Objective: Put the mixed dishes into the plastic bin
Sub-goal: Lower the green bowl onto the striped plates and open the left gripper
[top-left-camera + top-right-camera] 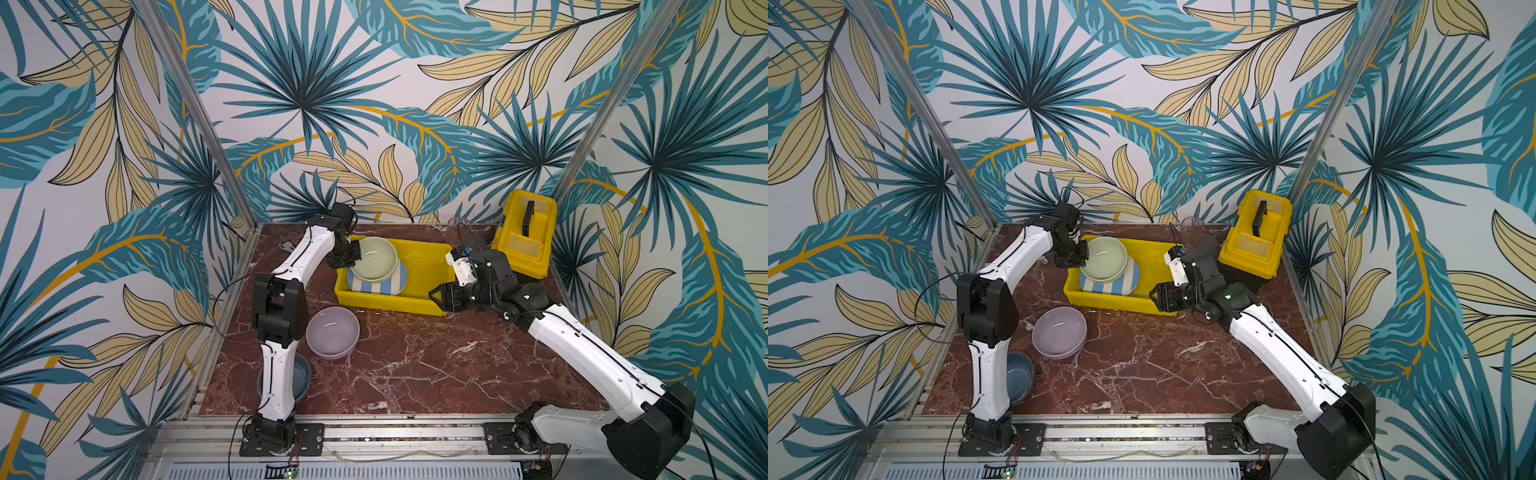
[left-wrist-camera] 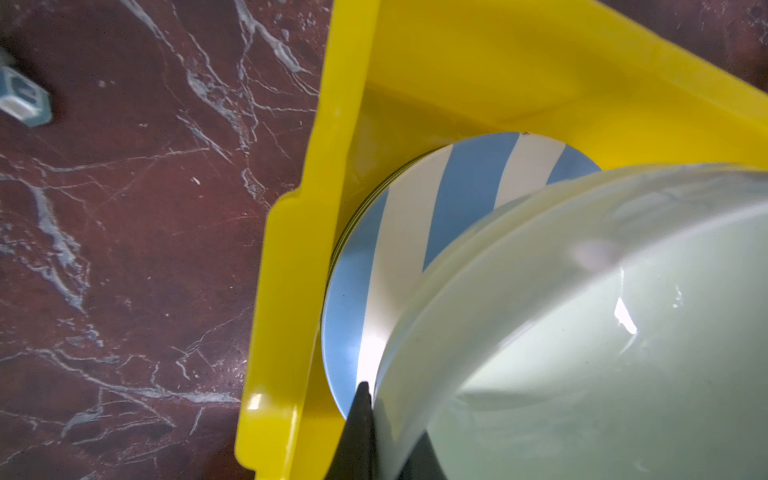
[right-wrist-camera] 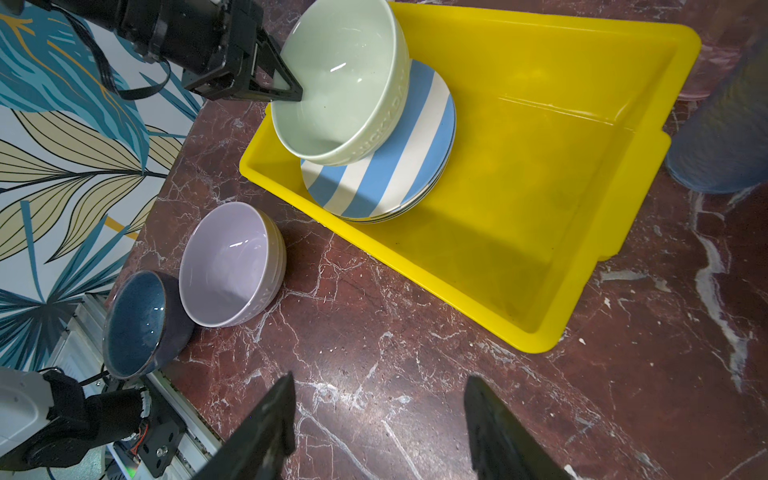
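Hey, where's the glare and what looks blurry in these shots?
Left wrist view: green bowl close, soft, with a bright glint; right wrist view: tumbler at the edge blurred; both top views: small glint in the lilac bowl.

Teal-and-tan palm-leaf wallpaper (image 1: 374, 83) covers three sides. Slanting aluminium posts (image 1: 199, 116) rise from the corners of the red-brown, white-veined marble bench (image 1: 436, 365).

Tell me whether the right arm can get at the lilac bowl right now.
Probably yes. The right gripper is open and empty, and bare tabletop lies between it and the lilac bowl. The left arm stands close beside the bowl, so space could be tight.
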